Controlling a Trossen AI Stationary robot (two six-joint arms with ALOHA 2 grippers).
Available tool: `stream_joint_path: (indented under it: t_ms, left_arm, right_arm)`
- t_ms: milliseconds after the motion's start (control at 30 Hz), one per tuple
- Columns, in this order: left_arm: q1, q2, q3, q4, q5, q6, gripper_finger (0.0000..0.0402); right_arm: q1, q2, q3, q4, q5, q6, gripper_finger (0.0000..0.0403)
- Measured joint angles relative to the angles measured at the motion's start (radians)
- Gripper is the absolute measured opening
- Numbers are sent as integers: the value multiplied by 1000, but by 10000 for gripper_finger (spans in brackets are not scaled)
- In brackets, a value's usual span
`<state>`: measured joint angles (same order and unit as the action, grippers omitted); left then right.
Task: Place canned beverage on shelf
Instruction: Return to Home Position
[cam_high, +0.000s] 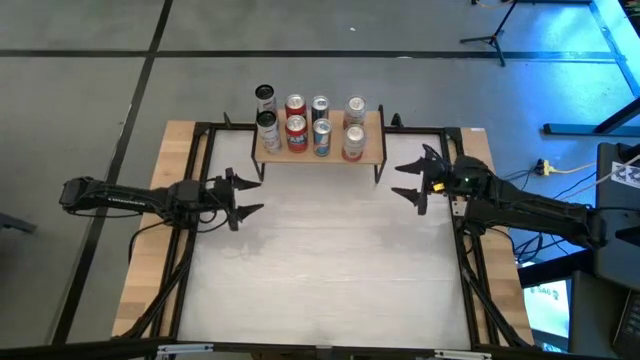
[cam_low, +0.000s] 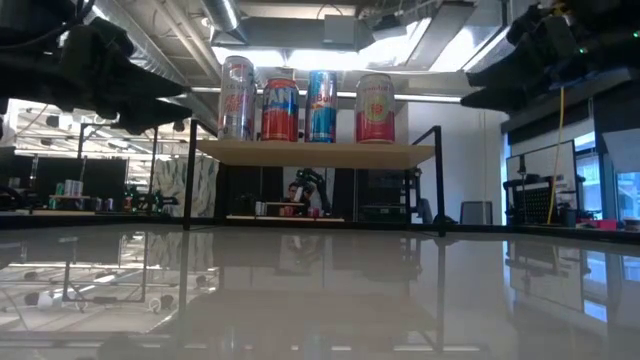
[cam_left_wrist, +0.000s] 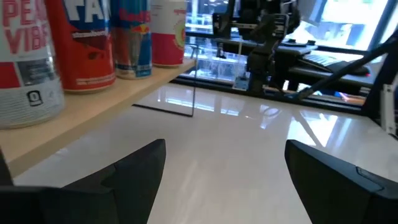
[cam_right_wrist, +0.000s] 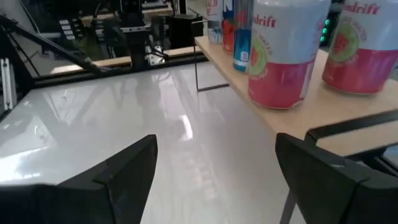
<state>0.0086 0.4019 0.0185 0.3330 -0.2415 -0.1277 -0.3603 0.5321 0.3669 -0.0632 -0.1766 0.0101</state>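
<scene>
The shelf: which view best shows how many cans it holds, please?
The high view: eight cans in two rows on the shelf. The low view hides the back row; wrist views crop it.

White table (cam_high: 320, 270) carrying a wooden-topped shelf (cam_high: 372, 150) standing at the middle of its far edge, cans (cam_high: 295, 106) sitting upright on the board in two rows of four, front row running silver can (cam_high: 268, 131), red can (cam_high: 296, 133), blue can (cam_high: 321, 137), pink can (cam_high: 353, 142) from its left end
</scene>
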Motion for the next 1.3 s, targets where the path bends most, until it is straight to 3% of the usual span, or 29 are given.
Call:
stream_joint_path:
  t_ms: [200, 467, 800, 1067, 1300]
  left_arm:
    - [0, -26, 0, -23, 76, -27, 321]
    - [0, -28, 0, -37, 19, -19, 304]
    - [0, -92, 0, -119, 15, -8, 165]
    - [0, -206, 0, -224, 24, 33, 67]
    - [0, -348, 0, -326, 96, 28, 19]
  right_arm:
    - [0, -52, -65, 10, 20, 14, 321]
    - [0, -107, -131, 24, 43, 14, 301]
    - [0, -277, -255, 61, 71, 37, 138]
    - [0, -398, -342, 65, 27, 43, 18]
    - [1, -406, -345, 74, 1, 47, 13]
